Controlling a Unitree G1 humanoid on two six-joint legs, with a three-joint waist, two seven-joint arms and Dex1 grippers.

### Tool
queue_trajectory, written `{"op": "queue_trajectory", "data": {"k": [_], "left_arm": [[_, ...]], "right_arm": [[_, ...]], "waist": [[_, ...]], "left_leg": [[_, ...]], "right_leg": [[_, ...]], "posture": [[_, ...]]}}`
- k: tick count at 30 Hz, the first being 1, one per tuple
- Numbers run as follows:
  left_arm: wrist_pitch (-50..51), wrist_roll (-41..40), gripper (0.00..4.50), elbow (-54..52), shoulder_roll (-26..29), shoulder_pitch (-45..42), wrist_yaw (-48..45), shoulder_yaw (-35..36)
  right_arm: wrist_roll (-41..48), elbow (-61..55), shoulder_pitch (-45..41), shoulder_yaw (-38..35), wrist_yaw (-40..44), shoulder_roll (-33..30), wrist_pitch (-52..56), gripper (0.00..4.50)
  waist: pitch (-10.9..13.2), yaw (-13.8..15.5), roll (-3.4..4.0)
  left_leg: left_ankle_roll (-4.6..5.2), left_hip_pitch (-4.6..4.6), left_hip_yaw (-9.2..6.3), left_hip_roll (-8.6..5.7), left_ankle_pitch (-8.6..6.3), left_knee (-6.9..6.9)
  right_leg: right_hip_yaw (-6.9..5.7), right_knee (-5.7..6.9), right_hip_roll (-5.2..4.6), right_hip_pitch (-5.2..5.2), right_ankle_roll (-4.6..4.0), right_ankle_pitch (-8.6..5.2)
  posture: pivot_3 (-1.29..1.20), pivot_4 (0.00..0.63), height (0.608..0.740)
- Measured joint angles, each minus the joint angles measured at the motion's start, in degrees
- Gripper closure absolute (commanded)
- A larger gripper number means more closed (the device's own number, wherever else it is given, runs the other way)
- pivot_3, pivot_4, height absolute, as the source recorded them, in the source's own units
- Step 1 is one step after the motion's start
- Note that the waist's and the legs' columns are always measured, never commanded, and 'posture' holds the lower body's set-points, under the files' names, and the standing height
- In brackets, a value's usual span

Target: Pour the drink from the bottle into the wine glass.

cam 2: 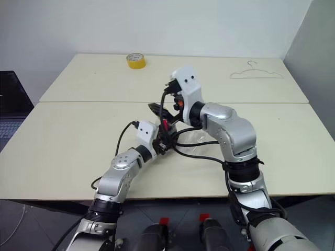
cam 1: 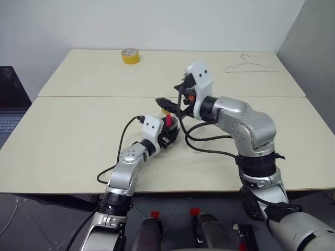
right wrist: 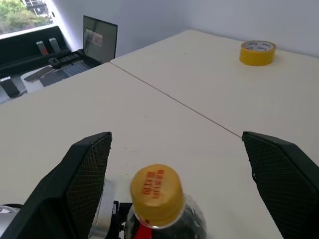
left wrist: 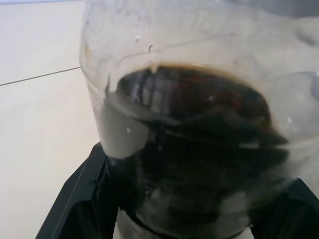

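The left gripper (cam 1: 168, 135) grips the bottle (right wrist: 164, 206); the right gripper (right wrist: 177, 169) is wide open, its fingers either side of the yellow cap (right wrist: 155, 191).

Bottle (right wrist: 162, 209) with yellow cap (right wrist: 155, 193) stands between the right gripper's (right wrist: 179, 164) spread fingers, room on both sides. Left gripper (cam 1: 168, 137) clamps the bottle from the side, low down, blocking that side. Black cables (cam 1: 201, 141) loop beside. Tape roll (cam 1: 130, 55) and wire hanger (cam 1: 250, 66) lie well apart on the table (cam 1: 68, 136).
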Motion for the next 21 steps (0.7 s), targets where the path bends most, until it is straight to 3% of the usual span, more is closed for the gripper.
{"op": "queue_trajectory", "data": {"k": [11, 21], "left_arm": [[-0.05, 0.08, 1.43, -0.01, -0.19, 0.52, 0.03, -0.02], [-0.05, 0.09, 1.43, -0.47, -0.19, 1.05, 0.26, -0.01]], "right_arm": [[-4.01, 8.78, 0.30, 2.81, -8.83, 4.67, -6.36, 0.03], [-4.61, 14.50, -0.05, 2.67, -10.99, 6.40, -11.76, 0.03]], "waist": [[-0.13, 0.00, -0.01], [-0.16, -0.05, 0.01]], "left_leg": [[0.00, -0.02, 0.01, -0.01, 0.00, -0.01], [0.00, -0.02, 0.00, 0.01, 0.00, -0.04]], "right_leg": [[0.00, -0.04, 0.00, 0.01, 0.02, 0.01], [0.00, -0.06, 0.04, 0.01, 0.21, 0.12]], "posture": [[0.00, 0.150, 0.740], [0.00, 0.150, 0.740]]}}
